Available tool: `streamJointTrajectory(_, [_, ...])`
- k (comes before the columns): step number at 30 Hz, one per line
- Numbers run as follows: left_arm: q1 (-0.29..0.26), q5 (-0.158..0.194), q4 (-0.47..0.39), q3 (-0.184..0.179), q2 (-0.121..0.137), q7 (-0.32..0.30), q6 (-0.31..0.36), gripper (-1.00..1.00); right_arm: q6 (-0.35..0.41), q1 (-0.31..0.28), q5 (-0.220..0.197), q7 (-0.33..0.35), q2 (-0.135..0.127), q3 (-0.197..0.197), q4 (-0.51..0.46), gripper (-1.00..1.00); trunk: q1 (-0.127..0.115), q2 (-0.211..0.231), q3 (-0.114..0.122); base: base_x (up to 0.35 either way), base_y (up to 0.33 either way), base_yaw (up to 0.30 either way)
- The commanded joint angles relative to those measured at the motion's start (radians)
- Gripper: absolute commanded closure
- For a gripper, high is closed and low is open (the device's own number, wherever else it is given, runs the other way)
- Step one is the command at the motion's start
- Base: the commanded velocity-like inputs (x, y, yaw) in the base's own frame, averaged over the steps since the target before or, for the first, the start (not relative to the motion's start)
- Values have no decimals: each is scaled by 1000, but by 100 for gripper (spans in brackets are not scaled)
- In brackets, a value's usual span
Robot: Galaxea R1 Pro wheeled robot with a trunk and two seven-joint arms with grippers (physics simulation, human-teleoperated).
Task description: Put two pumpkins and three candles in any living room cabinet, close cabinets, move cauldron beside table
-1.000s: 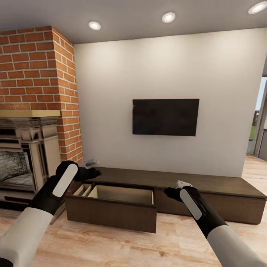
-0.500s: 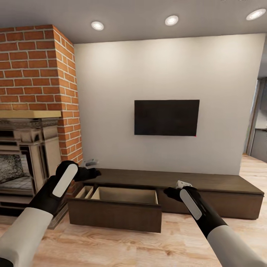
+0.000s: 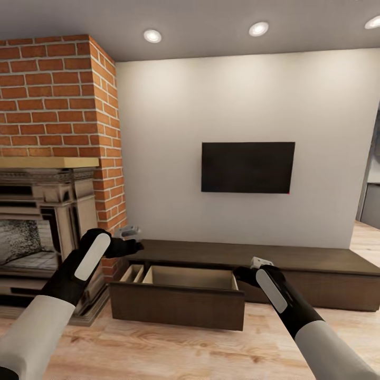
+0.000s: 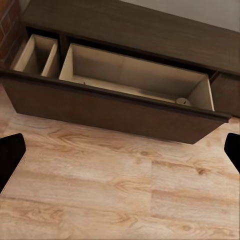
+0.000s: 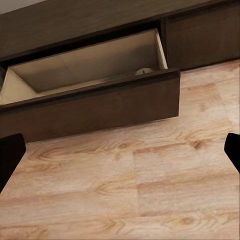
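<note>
The long dark-brown cabinet runs low along the white wall. Its left drawer is pulled out, showing a pale wooden inside split into a narrow and a wide compartment. A small pale round thing lies in the wide compartment's corner; what it is cannot be told. My left gripper hovers above the drawer's left end, open and holding nothing. To the right of the drawer my right gripper is held in front of the cabinet, also open and holding nothing.
A brick fireplace with a stone surround stands at the left, its hearth close to the drawer's left end. A black television hangs above the cabinet. Wood floor stretches in front, and a doorway opens at the far right.
The whole picture has shifted to the right, so the camera has moved. The drawer stays pulled out, and both arms keep the same pose and open fingers.
</note>
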Motion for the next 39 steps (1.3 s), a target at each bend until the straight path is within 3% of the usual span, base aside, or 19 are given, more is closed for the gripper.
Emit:
streamJointTrajectory(1, [-1, 10, -1, -2, 1, 10, 0, -100, 1, -1, -10, -11, -1, 4, -1, -100, 0, -1, -2, 0, 312, 0])
streamJointTrajectory(27, [-1, 6, -1, -4, 0, 10, 0, -100, 2, -1, -9, -9, -4, 1, -1, -100, 0, -1, -43, 7, 312, 0])
streamJointTrajectory(39, [-1, 3, -1, -4, 1, 10, 0, -100, 3, -1, -9, -9, -5, 0, 20, -100, 0, -1, -63, 186, 278, 0])
